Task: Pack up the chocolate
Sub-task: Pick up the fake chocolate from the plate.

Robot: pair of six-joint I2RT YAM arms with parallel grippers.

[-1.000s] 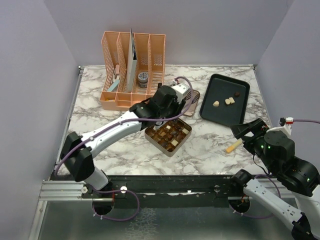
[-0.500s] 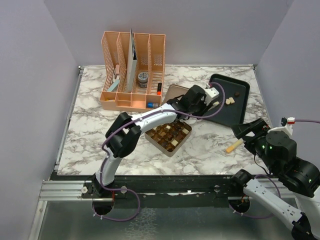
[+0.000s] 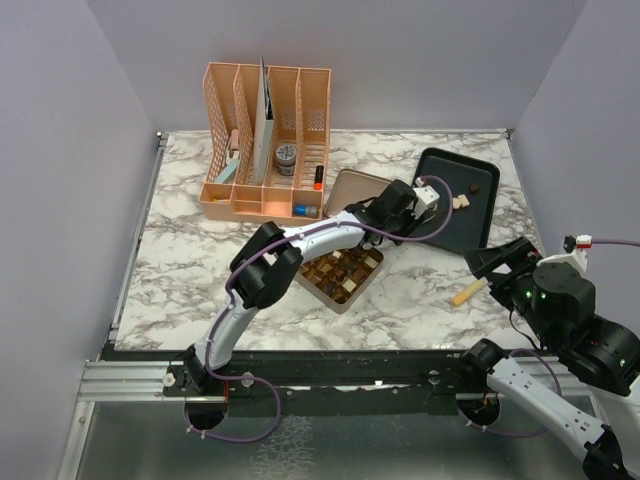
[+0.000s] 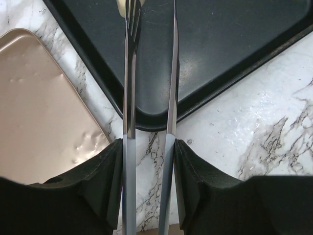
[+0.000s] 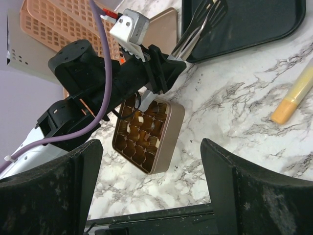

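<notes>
A square gold tin (image 3: pixel 340 272) (image 5: pixel 168 134) sits mid-table with dark, light brown and cream chocolate in its cells. More chocolate lies on the black tray (image 3: pixel 440 225) (image 4: pixel 234 44): cream pieces (image 3: pixel 460 202) and a dark one (image 3: pixel 473 187). My left gripper (image 3: pixel 405 212) (image 4: pixel 149 147) is shut on metal tongs (image 4: pixel 128 73) (image 5: pixel 200 22), whose blades reach over the tray's near corner. A cream piece (image 4: pixel 121 5) shows at the left blade's tip; whether it is gripped I cannot tell. My right gripper (image 3: pixel 495 262) (image 5: pixel 149 161) hangs open above the table at the right, empty.
The tin's gold lid (image 3: pixel 352 190) (image 4: pixel 44 107) lies between the tin and the tray. An orange desk organiser (image 3: pixel 265 140) stands at the back left. A yellow stick (image 3: pixel 466 293) (image 5: pixel 293 95) lies on the marble near my right gripper.
My left arm has swung right, from above the gold tin to the black tray's near corner, tongs still in its grip. The right arm has not moved.
</notes>
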